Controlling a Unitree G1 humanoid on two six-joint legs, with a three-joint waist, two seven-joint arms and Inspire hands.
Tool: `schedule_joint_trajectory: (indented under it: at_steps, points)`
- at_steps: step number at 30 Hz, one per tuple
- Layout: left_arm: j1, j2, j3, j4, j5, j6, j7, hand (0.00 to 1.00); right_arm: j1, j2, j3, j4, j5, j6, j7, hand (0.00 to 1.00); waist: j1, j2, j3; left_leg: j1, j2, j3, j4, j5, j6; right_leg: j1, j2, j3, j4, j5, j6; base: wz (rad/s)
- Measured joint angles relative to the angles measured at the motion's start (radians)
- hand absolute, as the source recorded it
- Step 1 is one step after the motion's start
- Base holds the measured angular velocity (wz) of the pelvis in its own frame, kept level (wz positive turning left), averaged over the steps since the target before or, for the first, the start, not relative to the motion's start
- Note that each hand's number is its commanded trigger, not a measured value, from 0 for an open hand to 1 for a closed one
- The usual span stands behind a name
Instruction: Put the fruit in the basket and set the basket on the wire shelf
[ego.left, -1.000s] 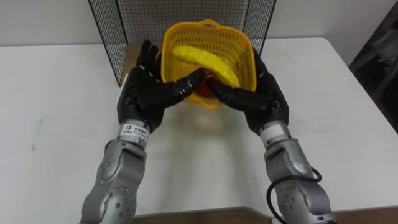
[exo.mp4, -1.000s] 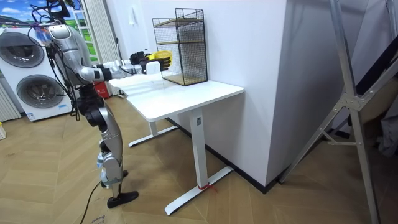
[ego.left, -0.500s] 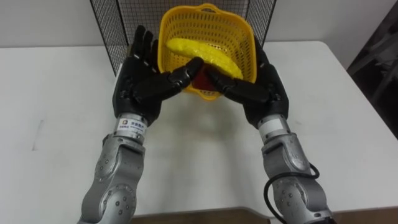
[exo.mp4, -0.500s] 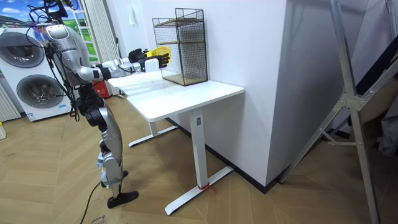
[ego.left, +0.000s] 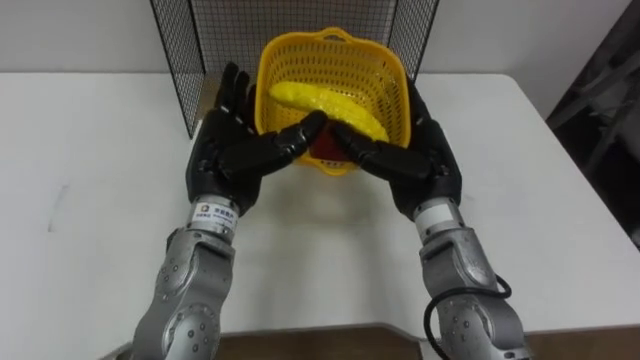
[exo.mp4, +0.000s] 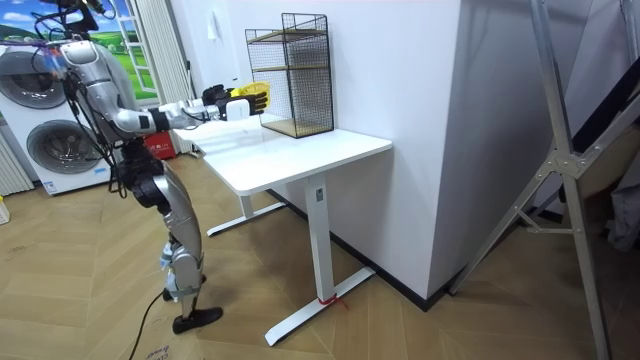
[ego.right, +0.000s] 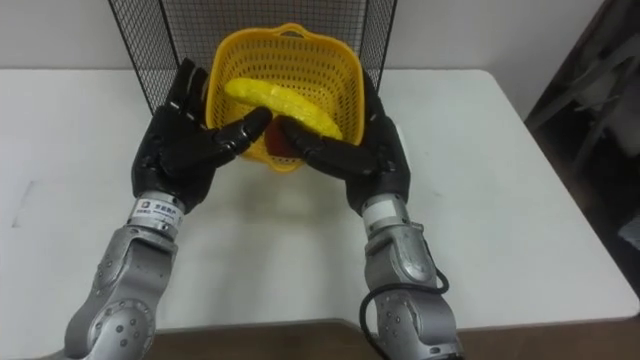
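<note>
A yellow plastic basket (ego.left: 392, 85) is held well above the white table (ego.left: 100, 170), in front of the black wire shelf (ego.left: 300, 15). In it lie a yellow banana (ego.left: 325, 100) and a red fruit (ego.left: 322, 146) under the banana. My left hand (ego.left: 228, 150) lies flat against the basket's left side and my right hand (ego.left: 420, 165) against its right side. Both hands are open, fingers straight, thumbs nearly meeting over the basket's front rim. In the room view I stand at the table's end with both arms stretched toward the wire shelf (exo.mp4: 297, 75), the basket (exo.mp4: 255, 93) just short of it.
The wire shelf's mesh side panels (ego.left: 175, 60) stand close on either side of the basket. The table's right edge (ego.left: 570, 170) and its front edge (ego.left: 330, 325) are near. Washing machines (exo.mp4: 45, 130) stand behind me in the room view.
The basket rose toward the shelf half a second ago and has come back down a little. In the room view my body has shifted back from the table.
</note>
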Motion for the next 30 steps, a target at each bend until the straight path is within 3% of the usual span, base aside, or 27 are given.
schedule_joint_trajectory:
  at_steps: [2,4,7,8,9,10,11,12,13,14,15,16,19,21,24,30]
  points:
    - [0.005,0.000,-0.002,0.016,0.000,0.001,0.000,0.00,0.010,0.000,0.002,0.000,0.001,0.000,0.002,0.00,0.003,-0.004,-0.0036,-0.033,0.015,-0.003,0.085,-0.018,-0.007,-0.025,0.001,-0.004,0.072,-0.050,-0.010,0.09]
    - [0.007,0.000,-0.001,0.025,-0.010,0.002,0.000,0.00,0.012,-0.001,0.003,0.003,0.002,0.000,0.006,0.00,0.008,0.003,-0.0038,-0.065,0.030,-0.006,0.164,-0.009,-0.004,-0.034,0.006,0.002,0.105,-0.072,-0.018,-0.09]
    - [0.007,0.004,0.004,0.026,-0.010,0.000,0.000,0.00,0.011,-0.001,0.007,0.004,0.003,-0.001,0.016,0.00,0.029,0.004,-0.0031,-0.106,0.036,-0.020,0.251,0.059,0.007,-0.017,0.012,0.034,0.107,-0.071,-0.040,-0.19]
    - [0.007,0.003,0.003,0.037,-0.009,-0.001,-0.002,0.00,0.011,0.000,0.007,0.009,0.007,-0.002,0.016,0.00,0.026,-0.009,-0.0007,-0.139,0.014,-0.034,0.250,0.065,0.014,-0.003,0.004,0.043,0.094,-0.064,-0.053,0.15]
    - [0.007,-0.001,-0.001,0.042,-0.009,0.000,-0.002,0.00,0.010,-0.006,0.004,0.010,0.008,-0.002,0.016,0.00,0.025,-0.022,-0.0025,-0.175,-0.020,-0.038,0.165,0.067,0.013,-0.002,-0.005,0.059,0.080,-0.065,-0.051,0.10]
    - [0.007,-0.002,-0.002,0.041,-0.009,-0.001,-0.002,0.00,0.009,-0.008,0.004,0.010,0.008,-0.002,0.016,0.00,0.029,-0.024,-0.0034,-0.192,-0.035,-0.036,0.111,0.074,0.014,-0.004,-0.007,0.069,0.075,-0.065,-0.050,-0.09]
    - [0.007,-0.002,-0.002,0.042,-0.009,0.000,-0.002,0.00,0.009,-0.011,0.005,0.016,0.008,-0.001,0.020,0.00,0.032,-0.024,-0.0058,-0.222,-0.051,-0.027,-0.007,0.113,0.008,0.004,-0.010,0.071,0.059,-0.059,-0.044,-0.29]
    - [0.007,-0.002,0.001,0.041,-0.009,-0.001,-0.002,0.00,0.010,-0.012,0.008,0.028,0.006,0.000,0.024,0.00,0.037,-0.014,-0.0104,-0.238,-0.054,-0.027,-0.096,0.198,0.022,0.009,-0.012,0.070,0.049,-0.058,-0.045,-0.37]
    - [0.008,-0.001,0.002,0.042,-0.009,-0.001,-0.002,0.00,0.012,-0.013,0.011,0.032,0.002,0.007,0.026,0.00,0.045,-0.013,-0.0158,-0.236,-0.055,-0.028,-0.120,0.234,0.022,0.013,-0.013,0.073,0.045,-0.062,-0.041,-0.25]
    - [0.007,0.004,0.002,0.041,-0.010,-0.003,-0.002,0.00,0.013,-0.015,0.013,0.033,-0.002,0.019,0.026,0.00,0.047,-0.022,-0.0267,-0.221,-0.072,-0.028,-0.150,0.277,0.033,0.014,-0.023,0.074,0.044,-0.070,-0.021,-0.04]
    - [0.007,0.005,0.002,0.041,-0.010,-0.002,-0.002,0.00,0.012,-0.022,0.013,0.029,0.004,0.019,0.027,0.00,0.034,-0.037,-0.0304,-0.208,-0.090,-0.025,-0.174,0.302,0.043,0.020,-0.034,0.076,0.035,-0.069,-0.016,0.10]
    - [0.007,0.005,0.000,0.041,-0.011,0.000,-0.002,0.00,0.010,-0.025,0.013,0.028,0.007,0.019,0.028,0.00,0.031,-0.037,-0.0295,-0.207,-0.094,-0.026,-0.176,0.319,0.053,0.027,-0.035,0.072,0.024,-0.068,-0.013,0.05]
    - [0.006,0.006,0.000,0.039,-0.018,0.001,-0.001,0.00,0.005,-0.025,0.014,0.028,0.008,0.019,0.028,0.00,0.028,-0.039,-0.0285,-0.206,-0.110,-0.018,-0.163,0.307,0.065,0.050,-0.047,0.070,-0.026,-0.062,0.000,-0.01]
    - [0.006,0.006,0.000,0.039,-0.027,0.001,-0.001,0.00,-0.002,-0.028,0.013,0.028,0.007,0.019,0.028,0.00,0.025,-0.028,-0.0189,-0.210,-0.117,-0.018,-0.143,0.278,0.069,0.064,-0.057,0.069,-0.047,-0.061,0.007,0.00]
    - [0.006,0.004,0.000,0.038,-0.026,-0.004,-0.001,0.00,-0.004,-0.029,0.014,0.028,-0.002,0.018,0.028,0.00,0.019,-0.024,-0.0111,-0.210,-0.128,-0.020,-0.135,0.255,0.072,0.083,-0.071,0.061,-0.073,-0.065,0.015,0.04]
    - [0.006,0.001,-0.010,0.038,-0.020,-0.015,-0.001,0.00,-0.015,-0.038,0.013,0.027,0.001,0.015,0.027,0.00,0.015,-0.021,-0.0074,-0.212,-0.157,-0.013,-0.138,0.230,0.085,0.083,-0.108,0.033,-0.068,-0.079,0.040,0.07]
